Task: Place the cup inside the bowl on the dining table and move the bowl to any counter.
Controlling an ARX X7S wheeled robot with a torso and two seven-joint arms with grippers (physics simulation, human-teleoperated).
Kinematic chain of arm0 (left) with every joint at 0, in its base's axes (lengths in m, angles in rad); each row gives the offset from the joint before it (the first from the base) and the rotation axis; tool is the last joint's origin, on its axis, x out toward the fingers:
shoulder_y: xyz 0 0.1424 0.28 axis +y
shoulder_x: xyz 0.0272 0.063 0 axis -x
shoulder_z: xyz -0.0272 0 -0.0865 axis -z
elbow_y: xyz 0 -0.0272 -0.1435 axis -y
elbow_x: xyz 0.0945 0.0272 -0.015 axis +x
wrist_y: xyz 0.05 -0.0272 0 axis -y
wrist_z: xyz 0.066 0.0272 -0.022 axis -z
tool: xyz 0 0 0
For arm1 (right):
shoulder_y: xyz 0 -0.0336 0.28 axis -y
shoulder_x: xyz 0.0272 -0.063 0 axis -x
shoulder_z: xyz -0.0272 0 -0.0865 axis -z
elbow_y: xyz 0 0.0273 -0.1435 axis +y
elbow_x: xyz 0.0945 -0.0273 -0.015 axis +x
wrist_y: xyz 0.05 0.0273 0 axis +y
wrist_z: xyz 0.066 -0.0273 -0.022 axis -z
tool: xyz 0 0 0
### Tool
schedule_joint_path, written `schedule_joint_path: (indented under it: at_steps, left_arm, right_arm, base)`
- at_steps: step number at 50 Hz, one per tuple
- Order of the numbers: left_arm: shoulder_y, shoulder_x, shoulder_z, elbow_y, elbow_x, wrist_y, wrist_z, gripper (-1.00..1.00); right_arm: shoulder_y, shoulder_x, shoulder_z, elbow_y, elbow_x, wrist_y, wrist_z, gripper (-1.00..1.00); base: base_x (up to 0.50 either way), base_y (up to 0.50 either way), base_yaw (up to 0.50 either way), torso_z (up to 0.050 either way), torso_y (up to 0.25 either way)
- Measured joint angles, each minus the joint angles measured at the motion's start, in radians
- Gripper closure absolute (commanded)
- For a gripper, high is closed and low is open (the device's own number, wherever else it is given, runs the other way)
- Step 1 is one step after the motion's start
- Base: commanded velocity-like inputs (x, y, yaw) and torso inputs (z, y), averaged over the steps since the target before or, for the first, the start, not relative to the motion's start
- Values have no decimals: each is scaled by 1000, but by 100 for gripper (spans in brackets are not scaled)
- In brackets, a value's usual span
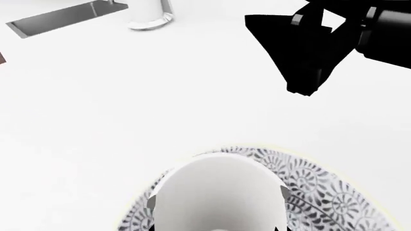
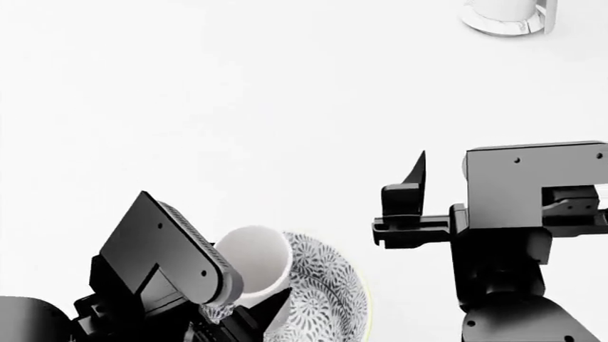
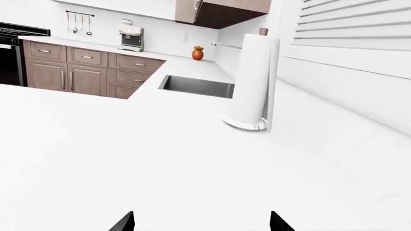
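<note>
The cup (image 2: 255, 258) is plain white; the bowl (image 2: 328, 296) carries a dense black-and-white leaf pattern with a pale yellowish rim. Both grippers, left (image 2: 233, 317) and right (image 2: 404, 206), are black, above a plain white surface (image 2: 238, 107). The cabinets (image 3: 70, 72) are brown wood with silver handles, and the sink (image 3: 196, 86) is grey metal.

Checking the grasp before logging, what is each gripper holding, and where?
The left gripper grips the cup, sitting inside the bowl. The right gripper is open, holding nothing.

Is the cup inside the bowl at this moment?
Yes. The cup sits within the bowl's patterned rim in head and left wrist views, leaning, with the left gripper at it.
</note>
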Motion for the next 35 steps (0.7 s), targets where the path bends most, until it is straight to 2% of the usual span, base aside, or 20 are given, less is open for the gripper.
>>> schedule_joint_path:
  at_steps: [1,2,35]
  left_arm:
    - [1,1,1,-1,-1,0,1,100]
    - [3,2,2,-2,-1,0,3,-100]
    - [-9,-57,-53,94,-60,31,-66,-100]
  right_arm:
    - [0,0,0,0,1,0,-1,-100]
    - [0,0,-1,0,1,1,-1,-100]
    - [0,0,-3,6,22,6,-10,-100]
  base:
    - [0,0,0,0,0]
    - [0,0,0,0,0]
    - [0,0,0,0,0]
